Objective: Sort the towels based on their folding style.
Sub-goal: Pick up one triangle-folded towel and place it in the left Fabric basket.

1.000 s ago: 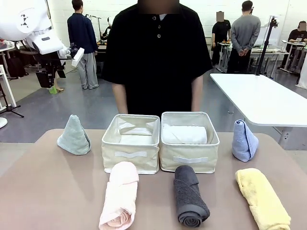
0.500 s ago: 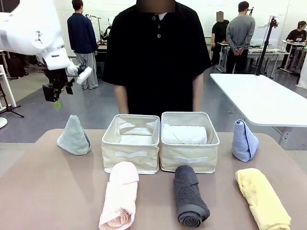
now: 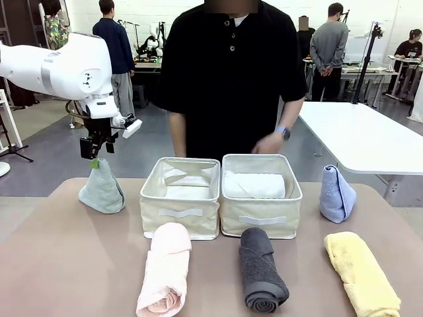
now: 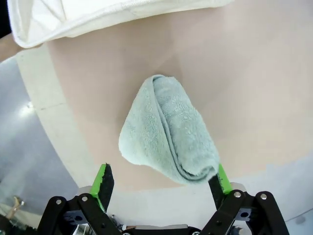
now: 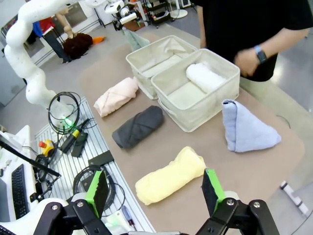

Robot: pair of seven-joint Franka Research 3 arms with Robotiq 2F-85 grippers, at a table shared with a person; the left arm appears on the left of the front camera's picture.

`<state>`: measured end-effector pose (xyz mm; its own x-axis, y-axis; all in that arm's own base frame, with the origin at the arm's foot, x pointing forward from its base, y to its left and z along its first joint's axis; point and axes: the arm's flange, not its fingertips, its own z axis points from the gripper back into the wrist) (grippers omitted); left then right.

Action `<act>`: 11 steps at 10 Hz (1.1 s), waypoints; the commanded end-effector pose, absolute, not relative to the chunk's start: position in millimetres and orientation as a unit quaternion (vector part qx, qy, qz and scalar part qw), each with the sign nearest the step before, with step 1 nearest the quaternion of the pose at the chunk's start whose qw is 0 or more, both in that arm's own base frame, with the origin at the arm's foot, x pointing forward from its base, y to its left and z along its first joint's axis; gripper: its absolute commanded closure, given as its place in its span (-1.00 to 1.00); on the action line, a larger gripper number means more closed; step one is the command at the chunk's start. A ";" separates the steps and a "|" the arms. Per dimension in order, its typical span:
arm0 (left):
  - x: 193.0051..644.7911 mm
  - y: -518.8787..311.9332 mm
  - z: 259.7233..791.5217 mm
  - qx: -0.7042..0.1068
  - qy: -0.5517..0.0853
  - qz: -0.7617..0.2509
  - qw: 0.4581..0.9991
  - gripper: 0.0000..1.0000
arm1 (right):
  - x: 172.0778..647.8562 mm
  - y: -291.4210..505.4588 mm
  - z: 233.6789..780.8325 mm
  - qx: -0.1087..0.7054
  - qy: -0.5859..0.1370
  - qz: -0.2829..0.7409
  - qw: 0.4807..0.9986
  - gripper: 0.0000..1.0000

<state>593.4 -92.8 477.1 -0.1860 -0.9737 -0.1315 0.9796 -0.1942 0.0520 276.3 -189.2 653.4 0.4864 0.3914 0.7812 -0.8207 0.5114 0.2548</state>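
Note:
A sage-green cone towel [image 3: 101, 188] stands at the table's far left. My left gripper [image 3: 96, 156] hovers open just above its tip. In the left wrist view the cone [image 4: 168, 132] lies between the spread fingers of that gripper [image 4: 161, 180], untouched. A light-blue cone [image 3: 337, 193] stands at the far right. Pink [image 3: 165, 267], dark grey [image 3: 261, 267] and yellow [image 3: 361, 272] rolls lie along the near edge. A white roll [image 3: 254, 185] lies in the right bin. My right gripper [image 5: 154, 188] hangs open high to the near side of the yellow roll [image 5: 171, 176].
Two beige fabric bins sit side by side mid-table: the left bin [image 3: 180, 212] holds no towel, the right bin [image 3: 261, 221] holds the white roll. A person stands behind them with a hand [image 3: 271, 142] just over the right bin's far rim.
My left arm has swung right and down until its gripper is right over the green cone. The person's hand has come up over the right bin.

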 end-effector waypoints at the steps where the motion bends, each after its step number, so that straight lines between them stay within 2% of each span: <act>1: 601.2 -93.8 476.3 0.046 0.045 -0.767 0.639 -1.00 | 277.4 -189.3 655.7 0.326 -0.347 0.382 0.792 -1.00; 6: 590.0 -90.1 472.6 0.020 0.072 -0.774 0.629 -1.00 | 277.4 -189.3 655.7 0.326 -0.347 0.382 0.792 -1.00; 7: 589.5 -89.5 472.5 0.021 0.066 -0.777 0.626 -0.33 | 277.4 -189.3 655.7 0.326 -0.347 0.382 0.792 -1.00; 8: 589.6 -89.2 472.5 0.021 0.065 -0.778 0.624 0.20 | 277.4 -189.3 655.7 0.326 -0.347 0.382 0.792 -1.00; 9: 590.0 -89.0 472.0 0.021 0.063 -0.779 0.623 0.87 | 277.4 -189.3 655.7 0.326 -0.347 0.382 0.792 -1.00; 10: 591.2 -88.8 470.5 0.017 0.067 -0.780 0.622 0.31 | 277.4 -189.3 655.7 0.326 -0.347 0.382 0.792 -1.00; 11: 591.8 -88.7 470.4 0.016 0.068 -0.780 0.622 1.00 | 277.4 -189.3 655.7 0.326 -0.347 0.382 0.792 -1.00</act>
<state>588.7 -91.2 468.3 -0.2077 -0.9698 -0.1281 0.9767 -0.1983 -0.0826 276.3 -189.2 653.4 0.4862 0.3916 0.7812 -0.8209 0.5112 0.2547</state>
